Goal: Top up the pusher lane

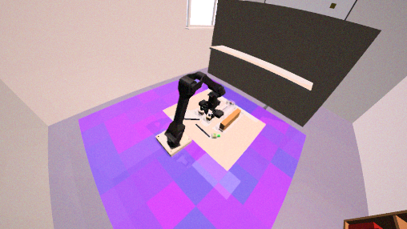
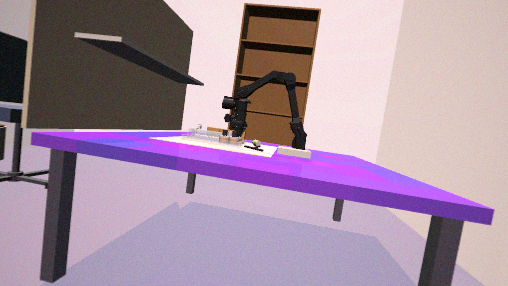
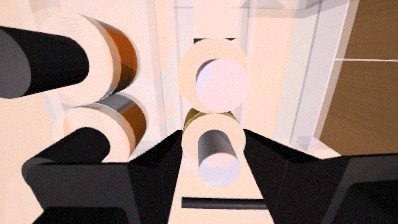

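Note:
My gripper (image 3: pixel 211 134) (image 1: pixel 209 114) points down and is shut on a jar (image 3: pixel 220 170) with a cream lid, a pale knob and a yellow-brown body. A similar jar (image 3: pixel 187 75) with a pale knob stands directly behind it in the clear-walled lane (image 3: pixel 254 65); the lids look close together or touching. A dark edge (image 3: pixel 215 39) shows behind the rear jar; whether it is the pusher plate is unclear. The held jar's base and the low front stop cannot be made out.
Two jars (image 3: pixel 129 60) (image 3: pixel 137 122) with black knobs and amber bodies stand in a row to the left. An orange-brown block (image 1: pixel 230 118) lies beside the lanes. A dark bar (image 3: pixel 225 203) lies in front; a small green item (image 1: pixel 218 135) is near the mat's edge.

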